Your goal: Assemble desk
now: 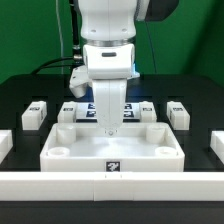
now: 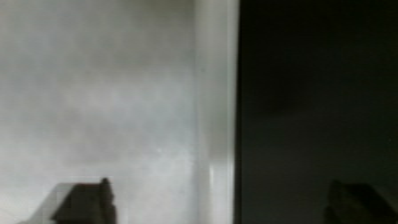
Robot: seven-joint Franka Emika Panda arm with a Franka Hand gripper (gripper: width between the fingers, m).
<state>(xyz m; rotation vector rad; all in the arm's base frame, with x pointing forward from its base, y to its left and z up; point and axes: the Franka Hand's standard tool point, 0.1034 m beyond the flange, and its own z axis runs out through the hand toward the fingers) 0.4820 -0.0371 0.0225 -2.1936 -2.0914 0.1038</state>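
The desk top (image 1: 60, 158) and block legs (image 1: 36, 114) are white with black-and-white square tags (image 1: 112, 166), the bench (image 1: 12, 103) is black, the backdrop (image 1: 30, 40) green, the arm (image 1: 108, 25) white.

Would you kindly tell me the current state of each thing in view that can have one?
Gripper: open, down at the far rim of the desk top, clamping nothing.
Desk top: lying flat, rim up, near corner sockets empty.
Legs: loose on the table beyond the desk top, not attached.
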